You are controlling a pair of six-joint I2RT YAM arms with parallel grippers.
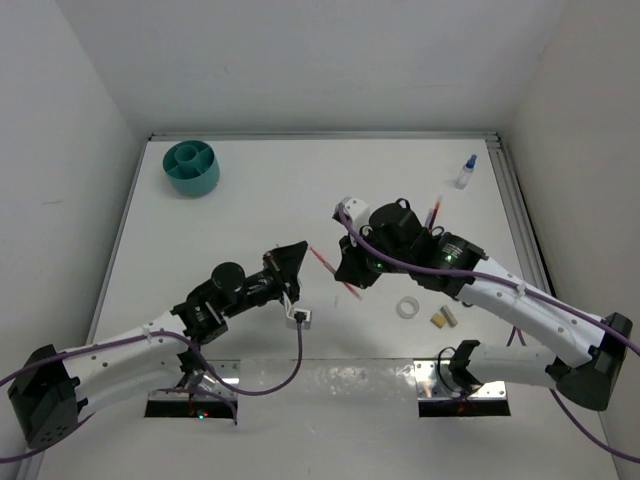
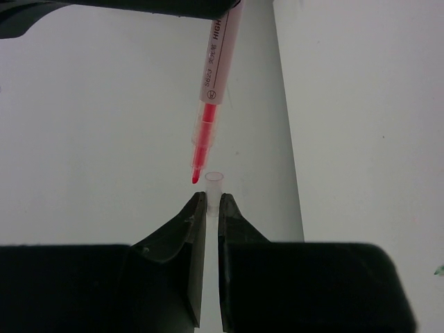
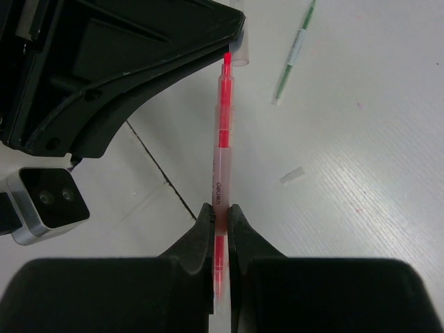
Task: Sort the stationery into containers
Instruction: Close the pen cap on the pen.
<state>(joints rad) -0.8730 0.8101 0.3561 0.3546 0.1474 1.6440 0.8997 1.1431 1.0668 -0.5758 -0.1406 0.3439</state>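
Note:
My right gripper is shut on a red pen with a translucent barrel, which points away from it toward my left gripper. The left gripper is shut on a small clear cap. The pen's red tip hangs just beside the cap's open mouth, and I cannot tell whether they touch. From above, both grippers meet mid-table with the pen between them. The teal pot stands far back left, away from both arms.
A blue-capped clear bottle stands at the back right and another red pen lies behind the right arm. A white tape ring and tan blocks lie near the right arm. A green pen lies on the table.

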